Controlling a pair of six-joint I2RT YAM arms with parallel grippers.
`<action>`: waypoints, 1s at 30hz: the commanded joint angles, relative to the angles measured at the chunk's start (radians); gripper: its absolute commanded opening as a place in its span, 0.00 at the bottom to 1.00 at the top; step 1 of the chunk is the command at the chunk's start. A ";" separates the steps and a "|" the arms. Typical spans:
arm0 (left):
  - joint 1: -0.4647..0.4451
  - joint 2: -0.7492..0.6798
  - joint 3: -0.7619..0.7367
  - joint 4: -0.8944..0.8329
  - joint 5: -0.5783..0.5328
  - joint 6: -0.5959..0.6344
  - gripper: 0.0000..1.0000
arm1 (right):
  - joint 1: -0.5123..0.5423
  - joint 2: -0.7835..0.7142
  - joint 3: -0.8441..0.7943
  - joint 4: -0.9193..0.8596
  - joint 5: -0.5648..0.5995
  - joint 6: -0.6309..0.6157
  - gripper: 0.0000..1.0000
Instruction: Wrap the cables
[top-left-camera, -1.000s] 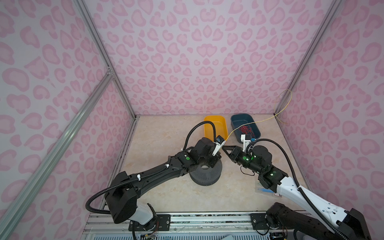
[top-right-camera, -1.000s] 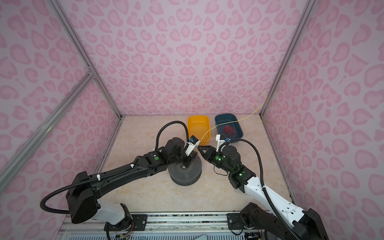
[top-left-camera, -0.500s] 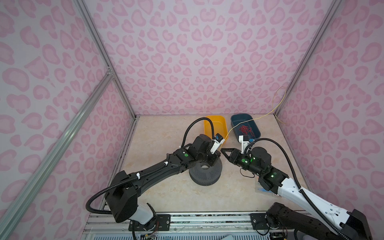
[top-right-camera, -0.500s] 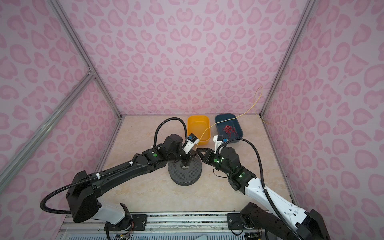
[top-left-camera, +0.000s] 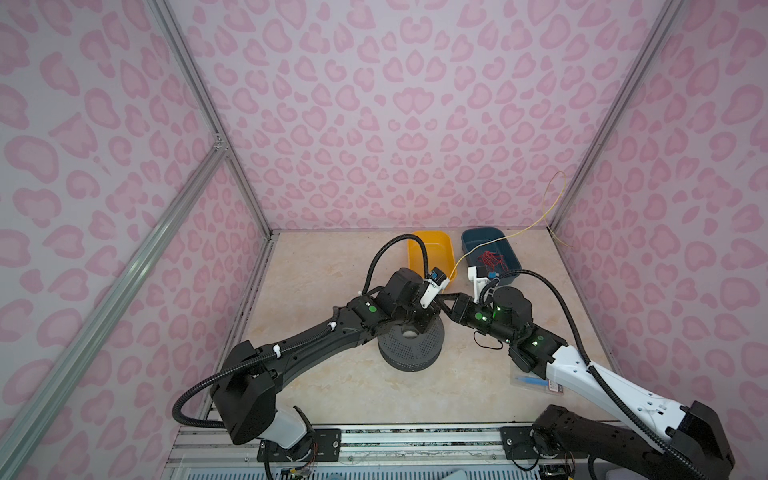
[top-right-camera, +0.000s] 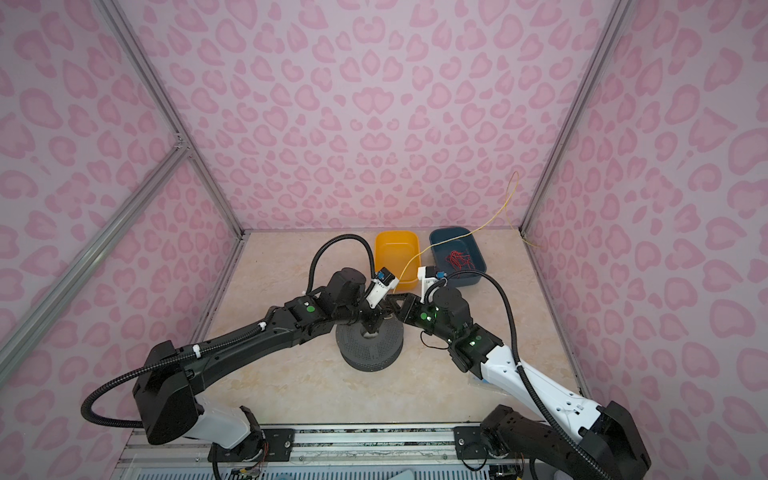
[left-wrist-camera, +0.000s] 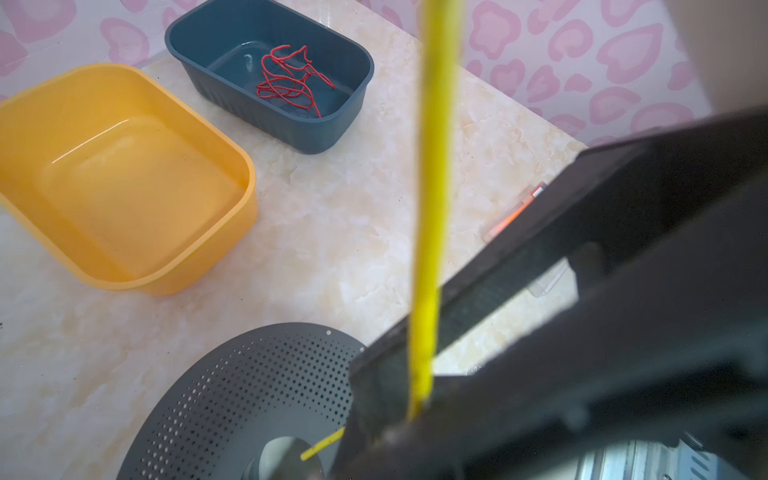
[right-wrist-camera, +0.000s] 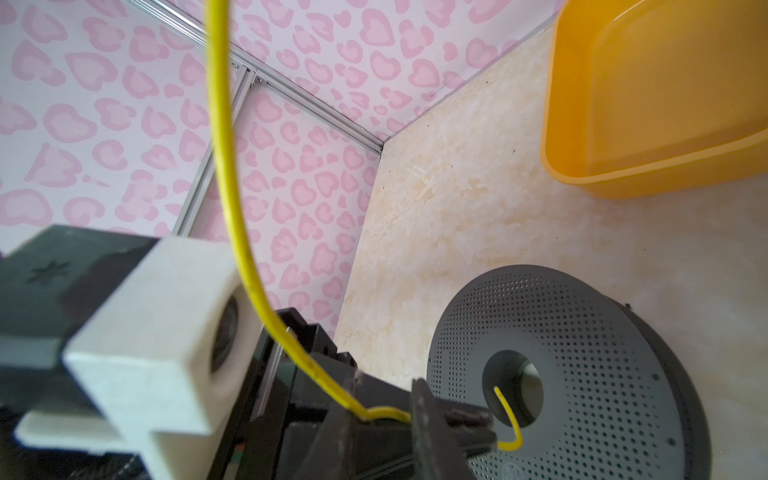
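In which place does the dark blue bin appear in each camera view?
Top view: dark blue bin at the back, right of the yellow bin.
Top view: same bin, same place.
Left wrist: beside the yellow bin, red wires inside.
Right wrist: not in it.
Shared landmark: the grey perforated disc, in all four views.

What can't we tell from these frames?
Whether the right jaws will pinch the yellow wire: still open in the right wrist view, tiny in both top views.
Far end of the wire: too thin to trace near the corner post in both top views.
Contents of the flat packet: partly under the right arm in a top view, label unreadable.
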 joint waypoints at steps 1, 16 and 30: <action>-0.001 -0.004 0.015 -0.006 0.036 0.014 0.04 | -0.001 0.017 -0.004 0.019 0.032 -0.020 0.24; -0.001 -0.036 -0.010 -0.038 0.045 0.032 0.05 | -0.002 0.015 0.001 -0.032 0.114 -0.081 0.00; 0.030 -0.163 -0.139 0.037 -0.101 -0.071 0.53 | -0.013 -0.049 -0.020 -0.050 0.151 -0.085 0.00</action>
